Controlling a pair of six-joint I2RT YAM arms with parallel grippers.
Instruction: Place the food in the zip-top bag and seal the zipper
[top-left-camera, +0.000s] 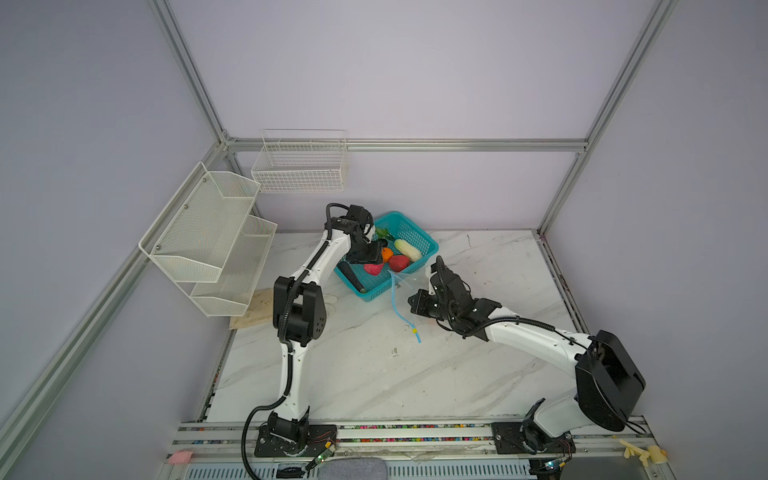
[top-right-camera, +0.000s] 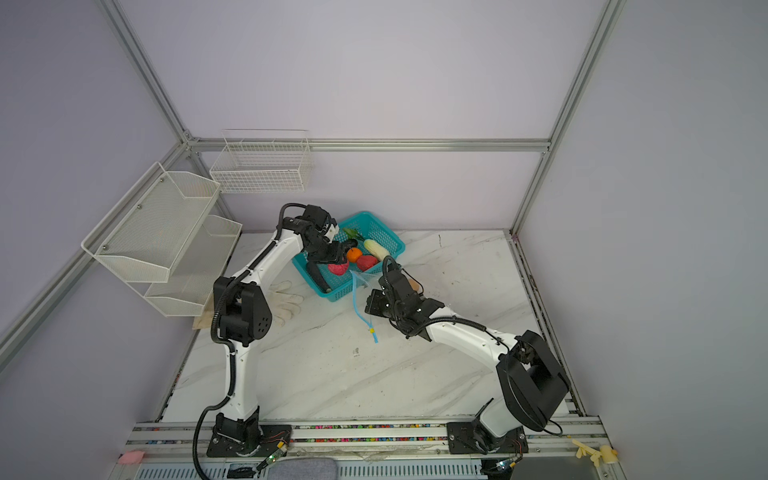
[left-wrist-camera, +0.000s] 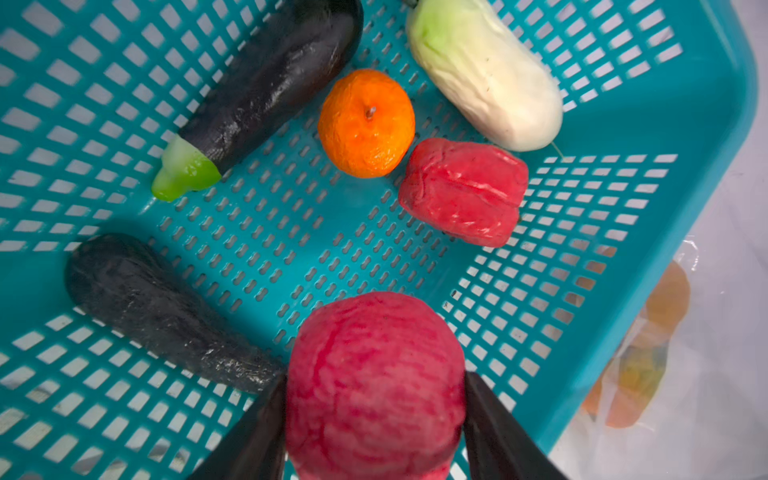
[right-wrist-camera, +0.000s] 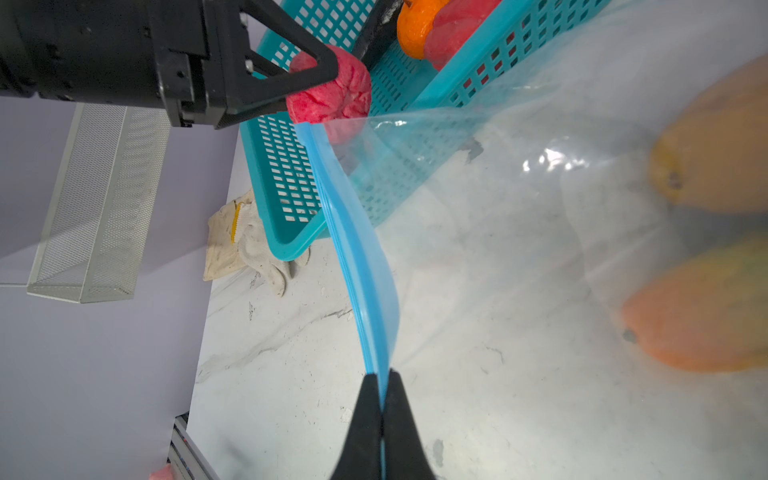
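Over the teal basket (left-wrist-camera: 706, 124), the left gripper (left-wrist-camera: 376, 380) is clamped on a pink-red fruit (left-wrist-camera: 374, 353) while the right gripper (right-wrist-camera: 384, 376) pinches the zipper (right-wrist-camera: 357, 249) of the zip-top bag (right-wrist-camera: 519, 208) just beside it, so honestly the floppy mouth could sag and bounce that fruit onto the table (top-left-camera: 374, 374).

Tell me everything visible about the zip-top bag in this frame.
The zip-top bag is clear, glossy, crinkled plastic with a light-blue zipper strip along one edge and a small yellow slider near the strip's free end. The right gripper is shut on the strip, holding it raised beside the teal basket. Two orange-yellow mangoes lie inside. Its body seems to rest on the marble table.
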